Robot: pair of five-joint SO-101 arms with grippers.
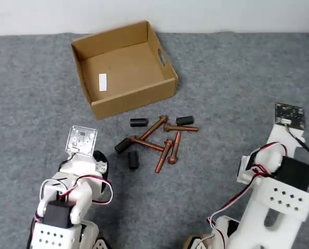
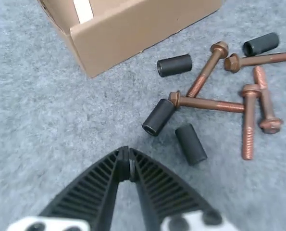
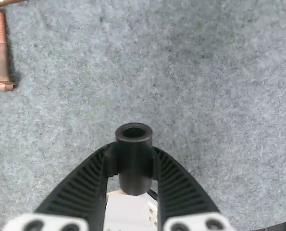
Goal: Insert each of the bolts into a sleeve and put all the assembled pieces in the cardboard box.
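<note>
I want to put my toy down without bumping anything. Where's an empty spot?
Bare mat lies between the bolts and the right arm, and left of the box. It's crowded just in front of the box, where bolts and sleeves lie.

There are five bolts [image 1: 153,129], I think, but they lie crossed in a heap. There are five sleeves [image 1: 138,123]: four on the table [image 1: 247,67] and one more sleeve [image 3: 134,156] held up. There is one box [image 1: 133,101].
</note>
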